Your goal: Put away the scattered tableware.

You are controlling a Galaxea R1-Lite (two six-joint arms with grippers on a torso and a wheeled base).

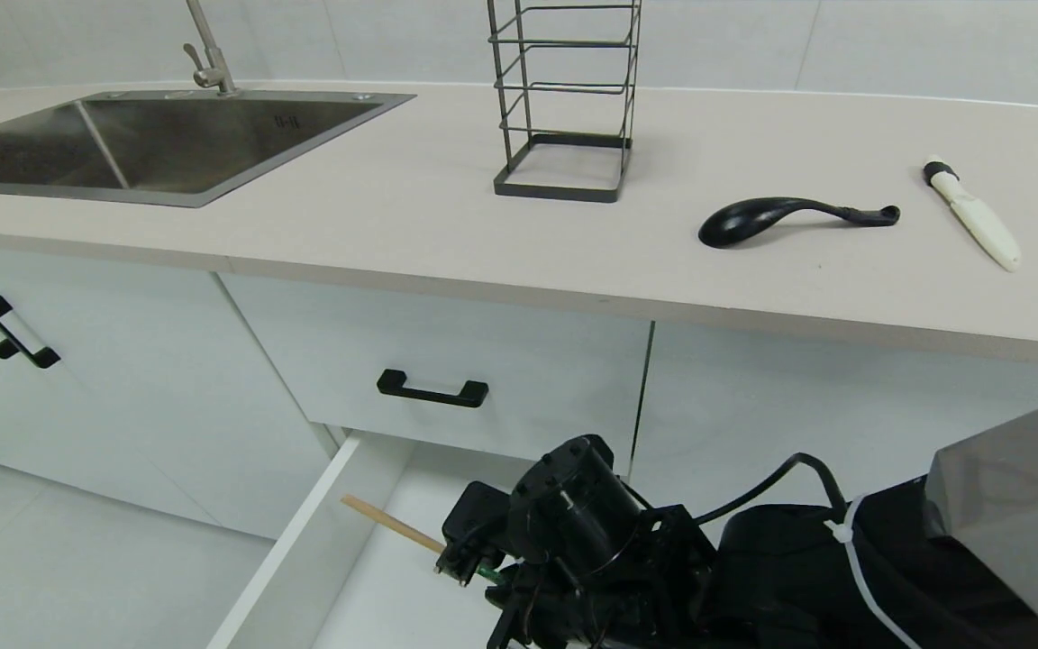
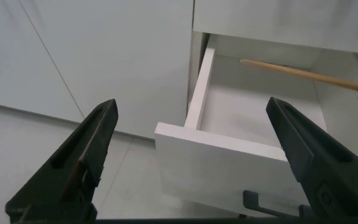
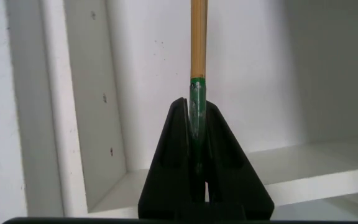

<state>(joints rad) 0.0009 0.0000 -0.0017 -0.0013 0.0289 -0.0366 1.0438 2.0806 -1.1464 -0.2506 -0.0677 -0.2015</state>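
Observation:
A wooden chopstick [image 1: 390, 522] with a green end hangs over the open lower drawer [image 1: 303, 550], and my right gripper [image 1: 469, 568] is shut on that green end. The right wrist view has the fingers [image 3: 179, 143] clamped on the chopstick [image 3: 198, 37] above the white drawer floor [image 3: 253, 74]. My left gripper [image 2: 191, 107] stands open and holds nothing, facing the drawer's front corner [image 2: 197, 93], where the chopstick [image 2: 297, 73] crosses above the inside. On the counter lie a black spoon [image 1: 753, 219] and a white-handled utensil [image 1: 974, 214].
A black wire rack [image 1: 564, 99] stands at the counter's middle back. A steel sink [image 1: 150, 135] with a tap sits at the left. A closed drawer with a black handle [image 1: 432, 389] is above the open one. Cabinet doors lie to the left.

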